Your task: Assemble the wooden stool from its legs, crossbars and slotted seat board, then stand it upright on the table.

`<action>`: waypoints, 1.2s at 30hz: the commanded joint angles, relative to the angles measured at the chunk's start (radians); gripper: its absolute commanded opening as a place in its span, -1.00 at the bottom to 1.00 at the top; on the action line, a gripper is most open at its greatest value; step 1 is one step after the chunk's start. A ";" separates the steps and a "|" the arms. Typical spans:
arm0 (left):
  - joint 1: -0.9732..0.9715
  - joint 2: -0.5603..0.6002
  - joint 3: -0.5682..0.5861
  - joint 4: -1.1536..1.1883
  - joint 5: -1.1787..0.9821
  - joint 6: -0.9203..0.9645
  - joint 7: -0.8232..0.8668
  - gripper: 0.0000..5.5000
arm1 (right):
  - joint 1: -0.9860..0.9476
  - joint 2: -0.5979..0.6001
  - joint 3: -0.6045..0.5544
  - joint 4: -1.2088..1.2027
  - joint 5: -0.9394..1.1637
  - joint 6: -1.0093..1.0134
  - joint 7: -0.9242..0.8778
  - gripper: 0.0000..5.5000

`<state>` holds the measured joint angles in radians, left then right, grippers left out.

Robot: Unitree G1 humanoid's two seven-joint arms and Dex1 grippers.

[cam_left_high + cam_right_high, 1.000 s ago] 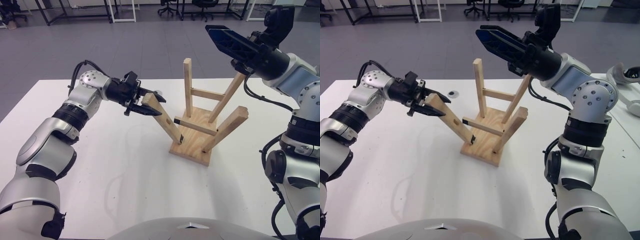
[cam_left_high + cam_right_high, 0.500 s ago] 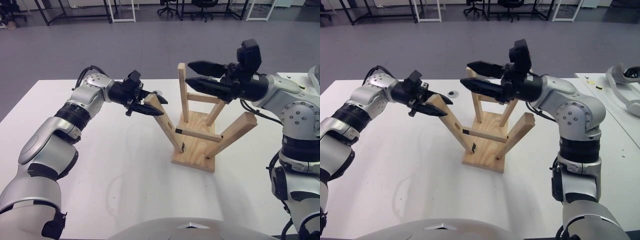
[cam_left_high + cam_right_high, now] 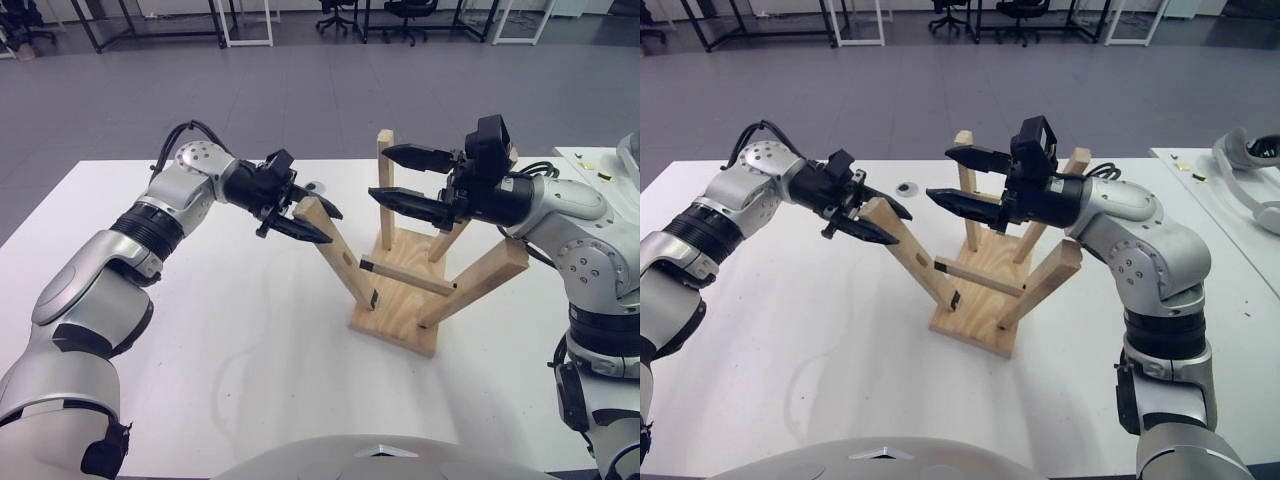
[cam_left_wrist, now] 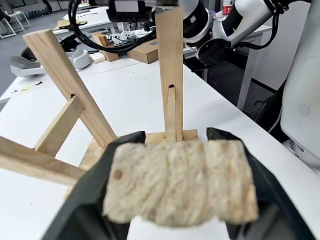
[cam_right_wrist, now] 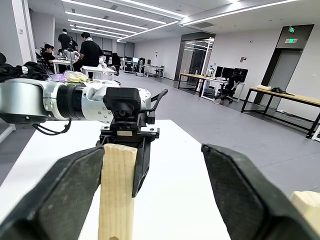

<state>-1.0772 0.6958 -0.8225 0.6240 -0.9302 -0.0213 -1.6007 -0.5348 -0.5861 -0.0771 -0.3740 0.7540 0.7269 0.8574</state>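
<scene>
**Item:** stool [image 3: 978, 322], inverted and, by the look of it, not fully assembled.

**Position:** The seat board [image 3: 400, 328] lies flat on the table [image 3: 200, 350], at about 3 o'clock from table centre. The legs splay upward from it. A crossbar [image 3: 408, 278] is set in the near right leg only; its left end is free.

**Left gripper** [image 3: 314, 220]: Clamped on the top end of the left leg [image 3: 345, 262], which leans toward 10 o'clock. In the left wrist view the end grain sits tight between both fingers.

**Right gripper** [image 3: 378, 171]: Fingers spread wide, holding nothing. It hangs above the board at 12 o'clock, level with the top of the far leg [image 3: 388, 215]. Whether a finger touches that leg cannot be told.

**Step in hand (judged):** Joinery appears unfinished. What remains first is fitting the left leg onto the crossbar's free end.

**Next move calls for:**
- The left gripper needs to bring its leg onto the crossbar's free end.
- The left arm then pushes the leg inward until the crossbar's end seats in its slot.
- The push should be kept even, so that no leg is levered out of its slot.
</scene>
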 commanded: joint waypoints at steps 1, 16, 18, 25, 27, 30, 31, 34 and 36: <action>-0.014 -0.041 -0.041 0.005 0.075 0.061 -0.014 -0.26 | -0.003 -0.002 0.005 -0.024 -0.008 -0.017 -0.014 0.32; -0.045 -0.132 0.112 -0.151 0.429 0.256 0.009 -0.26 | 0.004 0.003 -0.006 -0.022 -0.012 -0.041 -0.049 0.32; -0.058 -0.159 0.149 -0.175 0.450 0.291 0.016 -0.26 | 0.004 0.004 -0.006 -0.020 -0.017 -0.048 -0.053 0.32; -0.032 -0.180 0.217 -0.292 0.539 0.348 0.003 -0.26 | -0.068 -0.042 -0.039 0.025 -0.038 -0.062 -0.054 0.32; -0.017 -0.177 0.222 -0.331 0.563 0.368 0.009 -0.26 | -0.077 -0.052 -0.047 0.032 -0.039 -0.064 -0.051 0.32; -0.029 -0.194 0.227 -0.326 0.605 0.374 0.010 -0.26 | -0.064 -0.054 -0.045 0.028 -0.042 -0.070 -0.050 0.32; -0.036 -0.201 0.229 -0.318 0.617 0.374 0.010 -0.26 | -0.061 -0.054 -0.045 0.027 -0.044 -0.072 -0.050 0.32; -0.047 -0.214 0.223 -0.309 0.654 0.377 0.008 -0.26 | -0.070 -0.062 -0.053 0.028 -0.047 -0.077 -0.049 0.32; -0.048 -0.226 0.220 -0.302 0.675 0.372 0.005 -0.26 | -0.100 -0.086 -0.085 0.013 -0.035 -0.065 -0.064 0.32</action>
<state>-1.1392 0.4813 -0.5655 0.3105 -0.3385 0.3497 -1.6039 -0.5918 -0.6338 -0.1224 -0.3439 0.7110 0.6543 0.8021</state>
